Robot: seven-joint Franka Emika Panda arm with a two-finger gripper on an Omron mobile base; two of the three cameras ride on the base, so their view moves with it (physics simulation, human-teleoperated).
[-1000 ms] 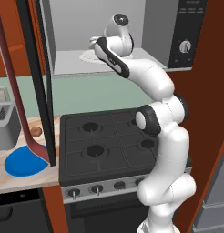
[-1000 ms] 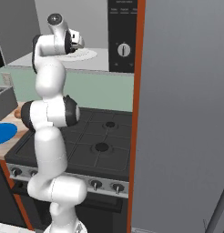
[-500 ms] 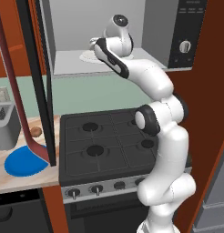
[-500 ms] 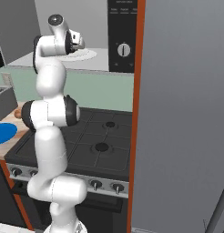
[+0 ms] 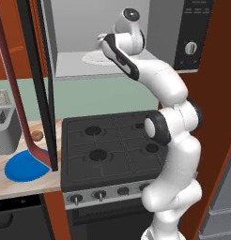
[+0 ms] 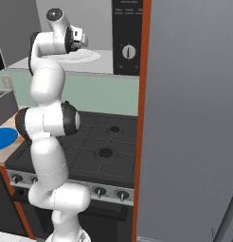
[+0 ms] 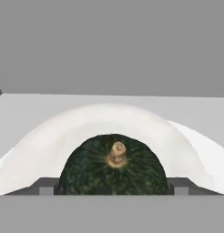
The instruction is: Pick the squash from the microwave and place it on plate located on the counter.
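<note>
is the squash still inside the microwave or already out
Inside. In the hand view the squash is held just above the white turntable with grey microwave walls behind; the claw flanks it.

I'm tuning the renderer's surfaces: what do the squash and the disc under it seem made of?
The squash: matte, dark green mottled rind, like real vegetable skin, with a dry tan stem stub. The turntable disc: smooth, plain white, faintly glossy, probably glass or ceramic; the rendering leaves that open. The claw flanks the squash.
</note>
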